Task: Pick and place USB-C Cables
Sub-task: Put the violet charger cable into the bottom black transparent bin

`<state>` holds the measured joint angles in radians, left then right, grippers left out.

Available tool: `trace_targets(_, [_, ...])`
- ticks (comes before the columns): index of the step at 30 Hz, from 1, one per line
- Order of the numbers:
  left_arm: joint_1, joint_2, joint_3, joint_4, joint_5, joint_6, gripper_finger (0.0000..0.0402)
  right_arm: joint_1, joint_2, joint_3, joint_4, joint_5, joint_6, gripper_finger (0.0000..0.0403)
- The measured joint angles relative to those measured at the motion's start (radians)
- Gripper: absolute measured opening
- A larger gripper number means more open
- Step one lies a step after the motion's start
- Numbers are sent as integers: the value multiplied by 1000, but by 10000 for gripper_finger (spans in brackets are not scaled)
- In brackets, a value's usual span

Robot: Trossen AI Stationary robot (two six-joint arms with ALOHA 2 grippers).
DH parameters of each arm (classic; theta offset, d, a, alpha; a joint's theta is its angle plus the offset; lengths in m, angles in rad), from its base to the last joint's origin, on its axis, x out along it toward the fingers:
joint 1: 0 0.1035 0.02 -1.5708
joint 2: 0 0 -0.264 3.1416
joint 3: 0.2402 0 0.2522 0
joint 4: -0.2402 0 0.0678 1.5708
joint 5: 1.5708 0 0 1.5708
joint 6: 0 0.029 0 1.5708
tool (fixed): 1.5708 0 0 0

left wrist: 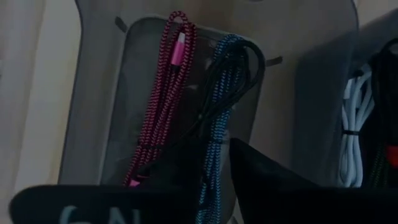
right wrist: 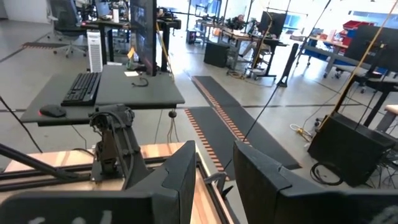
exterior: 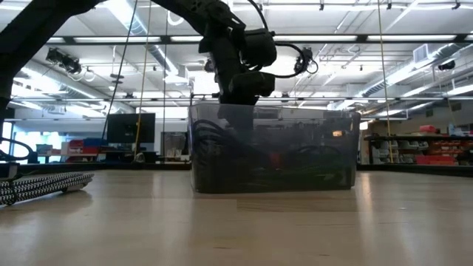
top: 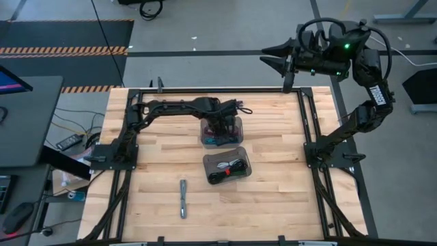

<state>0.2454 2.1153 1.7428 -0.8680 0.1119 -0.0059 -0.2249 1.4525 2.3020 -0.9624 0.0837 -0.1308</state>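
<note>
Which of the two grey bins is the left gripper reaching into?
The far bin, holding the maroon cable and teal cable; the left gripper is over it. The near bin sits apart, untouched.

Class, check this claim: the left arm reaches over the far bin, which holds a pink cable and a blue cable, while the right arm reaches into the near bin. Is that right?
Not quite. The high view shows the right gripper raised beyond the table's far edge, not at the near bin. The left gripper is over the far bin holding the pink cable and blue cable.

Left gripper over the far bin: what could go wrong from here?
The left gripper hangs over the far bin, where a maroon cable, a teal cable and a black cable lie bunched together. A grasp might lift two, or drag the bin. The grey cable on the table could be missed.
</note>
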Motion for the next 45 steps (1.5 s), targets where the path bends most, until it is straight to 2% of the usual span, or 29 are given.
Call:
trace_targets(3, [-2, -20, 5, 8, 21, 0, 103, -8, 0, 0, -26, 13, -3, 114])
trace_targets(9, [-3, -119, 72, -13, 25, -14, 107, -72, 0, 0, -164, 120, 16, 114])
trace_targets(13, [-7, -216, 108, -17, 17, -15, 107, -134, 0, 0, -229, 122, 55, 114])
trace_targets(15, [-12, -271, 113, -18, -14, -15, 107, -164, 0, 0, -242, 117, 73, 113])
trace_targets(22, [-44, -434, 113, -79, -218, -12, 107, -252, 5, 0, -246, 108, 131, 113])
trace_targets(28, [-70, -521, 112, -138, -299, -55, 107, -298, 35, -27, -205, 109, 107, 113])
trace_targets(30, [-81, -540, 112, -156, -310, -66, 107, -301, 49, -41, -153, 109, 98, 113])
trace_targets(33, [-100, -559, 112, -183, -341, -88, 107, -316, 85, -56, -132, 52, 72, 113])
trace_targets(39, [-146, -572, 111, -275, -437, -148, 107, -356, 200, -72, -246, 25, 84, 113])
trace_targets(45, [-179, -572, 111, -289, -476, -167, 107, -399, 318, -72, -331, 21, 113, 113])
